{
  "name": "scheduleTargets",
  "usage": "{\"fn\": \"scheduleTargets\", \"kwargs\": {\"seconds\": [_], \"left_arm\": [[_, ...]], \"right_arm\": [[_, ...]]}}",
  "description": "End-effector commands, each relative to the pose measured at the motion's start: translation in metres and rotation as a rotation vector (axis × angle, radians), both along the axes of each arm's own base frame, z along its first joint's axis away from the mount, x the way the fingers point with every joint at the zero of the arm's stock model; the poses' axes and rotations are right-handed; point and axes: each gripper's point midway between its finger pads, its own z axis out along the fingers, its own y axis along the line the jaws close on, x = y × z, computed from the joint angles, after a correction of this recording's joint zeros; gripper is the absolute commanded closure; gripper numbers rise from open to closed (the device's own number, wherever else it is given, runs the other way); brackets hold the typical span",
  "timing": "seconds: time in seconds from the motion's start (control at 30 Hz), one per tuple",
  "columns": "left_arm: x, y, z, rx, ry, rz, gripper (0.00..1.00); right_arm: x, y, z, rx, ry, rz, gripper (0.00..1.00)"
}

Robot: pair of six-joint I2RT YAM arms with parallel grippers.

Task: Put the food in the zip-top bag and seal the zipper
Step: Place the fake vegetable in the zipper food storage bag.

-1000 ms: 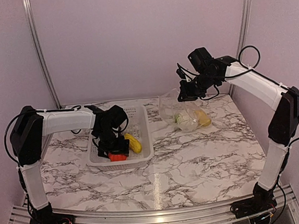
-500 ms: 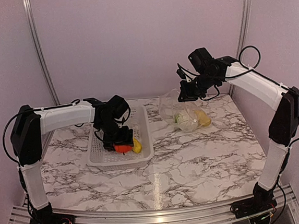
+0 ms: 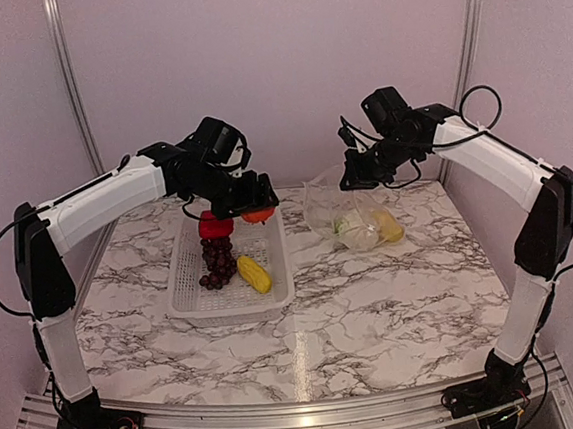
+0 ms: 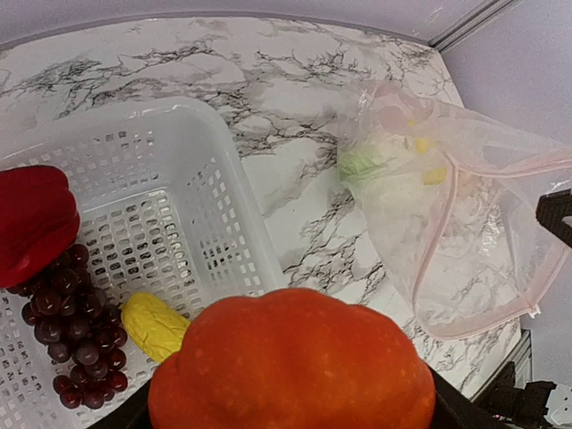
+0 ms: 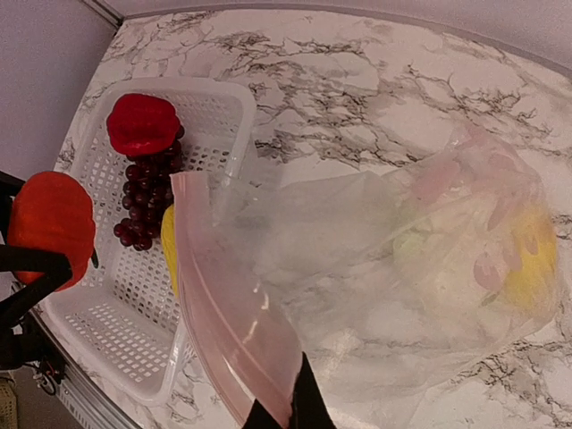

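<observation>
Jaws of the left gripper (image 3: pixel 256 207) are clenched around the orange fruit (image 4: pixel 290 362), held in the air over the far right part of the white basket (image 4: pixel 179 206). Inside the basket lie the red pepper (image 3: pixel 214 225) at the far end, the grape bunch (image 3: pixel 216 263) touching it on the near side, and a corn piece (image 3: pixel 254 274) just right of the grapes. Further right on the marble surface (image 3: pixel 374 297), the zip-top bag (image 5: pixel 357 250) slumps with the cauliflower (image 3: pixel 353 231) and a second corn piece (image 3: pixel 390 227) inside. Its pink zipper (image 5: pixel 223 313) gapes open towards the basket. Jaws of the right gripper (image 3: pixel 355 176) pinch the bag's mouth edge, lifting it.
</observation>
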Motion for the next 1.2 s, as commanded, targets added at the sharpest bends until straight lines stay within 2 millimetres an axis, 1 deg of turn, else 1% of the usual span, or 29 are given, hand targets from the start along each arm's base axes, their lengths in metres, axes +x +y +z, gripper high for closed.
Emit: {"fn": "scheduleTargets", "kwargs": {"seconds": [0.0,0.07,0.13,0.2,0.33,0.47,0.63,0.73,1.0,1.1,1.17], "left_arm": [[0.006,-0.035,0.058,-0.208,-0.118,-0.061,0.42],[0.005,-0.051,0.076,-0.289,-0.158,-0.1,0.44],[0.004,-0.064,0.089,-0.352,-0.18,-0.128,0.46],[0.005,-0.077,0.098,-0.411,-0.19,-0.149,0.48],[0.0,-0.099,0.106,-0.491,-0.194,-0.193,0.51],[-0.001,-0.116,0.095,-0.495,-0.17,-0.206,0.54],[-0.001,-0.128,0.082,-0.496,-0.15,-0.21,0.57],[-0.002,-0.134,0.07,-0.482,-0.133,-0.213,0.6],[0.001,-0.135,0.03,-0.38,-0.091,-0.156,0.67],[0.007,-0.131,0.014,-0.327,-0.07,-0.105,0.72],[0.01,-0.131,0.005,-0.306,-0.054,-0.083,0.72]], "right_arm": [[0.007,0.005,0.015,0.044,-0.016,-0.001,1.0],[0.007,0.007,0.015,0.05,-0.013,0.003,1.0],[0.007,0.009,0.015,0.058,-0.009,0.006,1.0],[0.008,0.011,0.019,0.07,-0.009,0.009,1.0],[0.009,0.014,0.021,0.087,-0.006,0.013,1.0],[0.009,0.017,0.023,0.099,-0.002,0.016,1.0],[0.008,0.016,0.027,0.111,-0.004,0.011,1.0],[0.007,0.016,0.031,0.115,-0.009,0.009,1.0],[0.004,0.014,0.043,0.138,-0.018,-0.008,1.0],[0.002,0.015,0.048,0.157,-0.018,-0.008,1.0],[0.001,0.016,0.054,0.174,-0.018,-0.009,1.0]]}}
